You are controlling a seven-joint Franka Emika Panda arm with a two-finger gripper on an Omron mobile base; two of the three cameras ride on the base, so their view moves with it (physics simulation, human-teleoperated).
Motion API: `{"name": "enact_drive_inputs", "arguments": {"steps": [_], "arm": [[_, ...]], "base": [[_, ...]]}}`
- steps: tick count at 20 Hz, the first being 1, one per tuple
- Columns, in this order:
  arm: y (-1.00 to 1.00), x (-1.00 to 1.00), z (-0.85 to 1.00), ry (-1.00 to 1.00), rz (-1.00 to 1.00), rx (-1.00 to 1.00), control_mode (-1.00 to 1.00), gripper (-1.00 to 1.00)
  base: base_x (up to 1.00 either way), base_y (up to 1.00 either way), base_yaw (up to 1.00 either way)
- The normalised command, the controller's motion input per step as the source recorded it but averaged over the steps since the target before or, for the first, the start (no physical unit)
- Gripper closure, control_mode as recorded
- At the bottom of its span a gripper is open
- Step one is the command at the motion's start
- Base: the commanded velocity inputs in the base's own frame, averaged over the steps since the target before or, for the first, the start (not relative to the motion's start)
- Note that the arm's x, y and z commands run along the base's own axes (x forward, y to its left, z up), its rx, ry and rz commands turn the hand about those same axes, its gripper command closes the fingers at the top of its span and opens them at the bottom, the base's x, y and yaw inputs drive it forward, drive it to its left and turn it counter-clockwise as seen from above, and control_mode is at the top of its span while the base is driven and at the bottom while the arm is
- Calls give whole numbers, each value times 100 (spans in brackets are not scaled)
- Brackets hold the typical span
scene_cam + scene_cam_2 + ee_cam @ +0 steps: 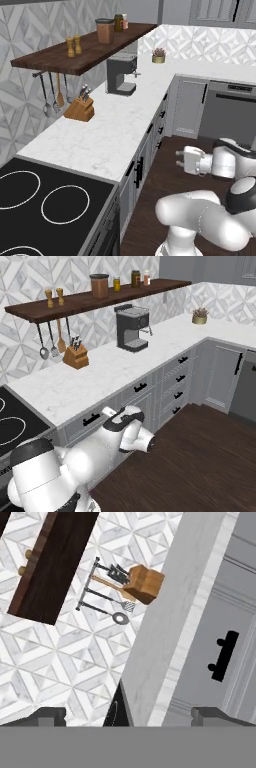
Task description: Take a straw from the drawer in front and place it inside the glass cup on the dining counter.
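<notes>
Grey drawer fronts (pixel 135 388): shut, dark handles, under marble worktop (pixel 110 125).
Gripper (pixel 131 716): jaws spread wide, nothing between them; aimed at the cabinet fronts beside black stove (pixel 50 205).
Handle (pixel 223 657): hand view, 2 o'clock of jaws, well apart.
Knife block (pixel 145 583): hand view, 12 o'clock of jaws, on worktop.
Straw: cannot tell where it lies relative to jaws.
Task drawer: cannot tell which front.
</notes>
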Motion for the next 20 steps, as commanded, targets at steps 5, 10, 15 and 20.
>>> {"name": "enact_drive_inputs", "arguments": {"steps": [5, 10, 15, 20], "arm": [[27, 38, -36, 0, 0, 2, -100, -100], [38, 5, -21, -2, 0, 0, -100, -100], [41, 3, -11, -4, 0, 0, -100, -100], [44, 7, -18, 0, 0, 0, -100, -100]], "base": [[0, 0, 0], [0, 0, 0], [0, 0, 0], [0, 0, 0]]}}
